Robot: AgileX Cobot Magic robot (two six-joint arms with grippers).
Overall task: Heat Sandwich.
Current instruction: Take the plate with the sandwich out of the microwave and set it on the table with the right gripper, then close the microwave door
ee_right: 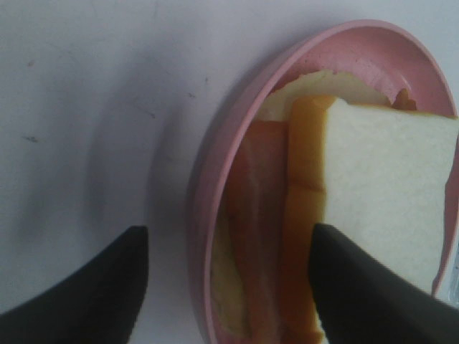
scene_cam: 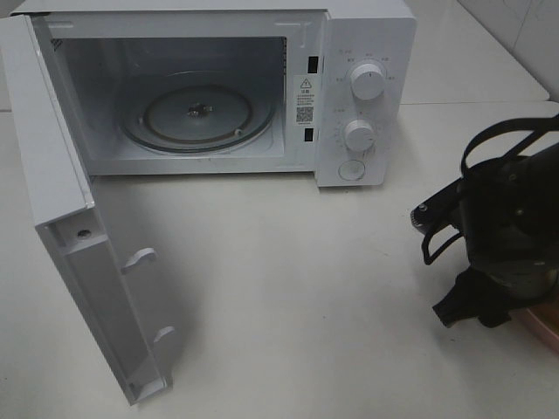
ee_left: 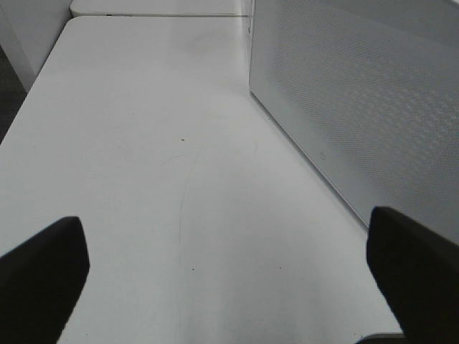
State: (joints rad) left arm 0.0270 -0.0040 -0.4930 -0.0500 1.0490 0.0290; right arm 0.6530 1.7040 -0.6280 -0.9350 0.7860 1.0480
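1 claw [ee_right: 226,287] astride plate rim [ee_right: 208,215] — spread

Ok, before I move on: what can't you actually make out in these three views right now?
- Sandwich: exterior high view, hidden by the right arm; only a sliver of pink plate shows.
- Right gripper: whether its fingers touch the plate rim; right wrist view, too blurred.
- Microwave dial markings: exterior high view, too small.
- Left gripper: absent from the exterior high view.

White surface [scene_cam: 288,297], matte, faint scuffs, evenly lit. Second white surface [scene_cam: 472,52] abuts behind, seam between. Pale tiled wall [scene_cam: 524,26] at far right corner. Soft shadows.
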